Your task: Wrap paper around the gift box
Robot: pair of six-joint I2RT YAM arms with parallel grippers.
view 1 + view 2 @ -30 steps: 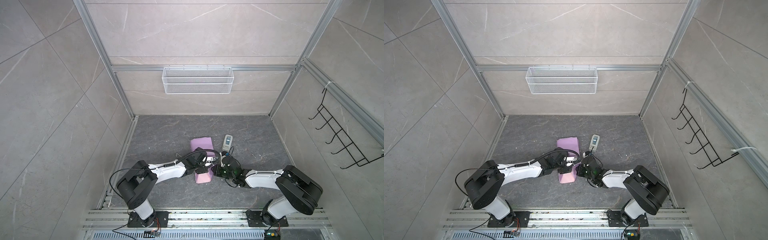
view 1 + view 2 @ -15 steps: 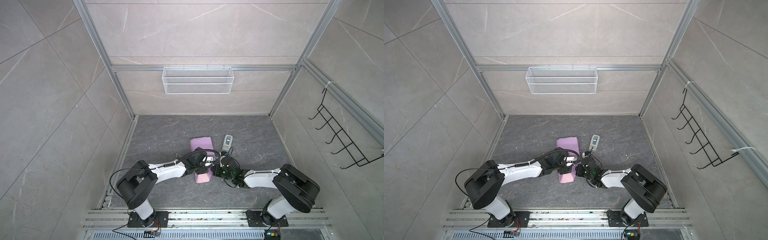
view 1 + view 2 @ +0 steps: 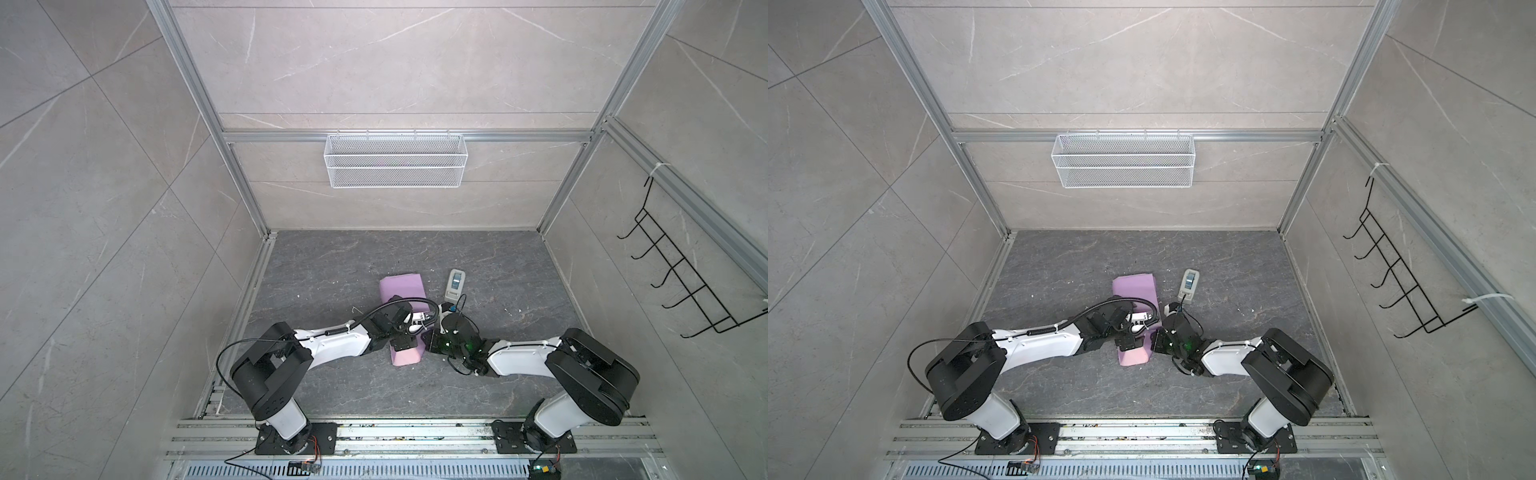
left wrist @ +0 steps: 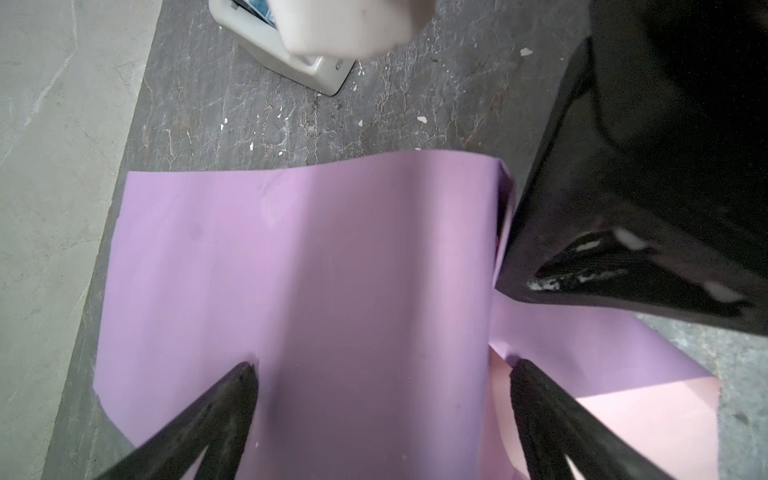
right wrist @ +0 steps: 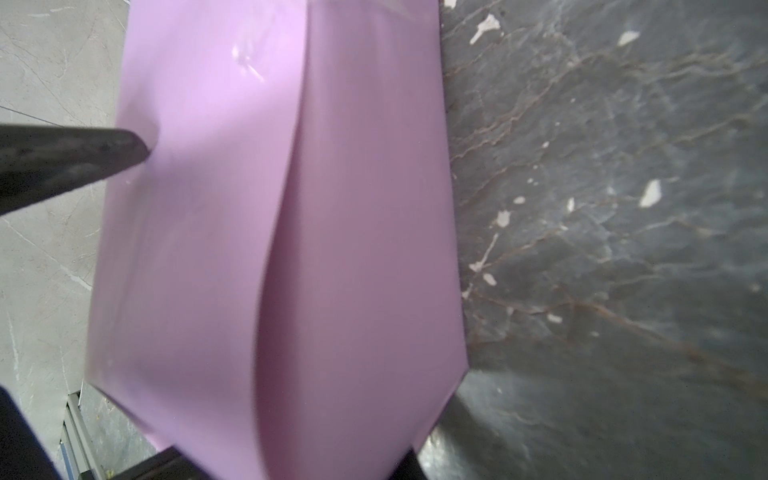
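The paper (image 3: 401, 289) lies folded into a long lilac bundle on the grey floor in both top views, with its pale pink face showing at the near end (image 3: 407, 358). The gift box is hidden under it. My left gripper (image 4: 382, 374) hangs over the bundle's middle, open wide, one finger (image 4: 232, 399) on each side of the raised lilac fold. In the right wrist view one of those fingers (image 5: 83, 160) dents the paper (image 5: 291, 249). My right gripper (image 3: 432, 341) is at the bundle's right edge, shut on the paper, which covers its jaws.
A small grey-white device (image 3: 454, 286) lies on the floor just right of the paper's far end. A white wire basket (image 3: 395, 160) hangs on the back wall and a black hook rack (image 3: 685, 291) on the right wall. Both arms meet closely over the bundle.
My left gripper's jaws have opened wider over the paper. The right arm has edged slightly toward the bundle. The paper has stayed in place.
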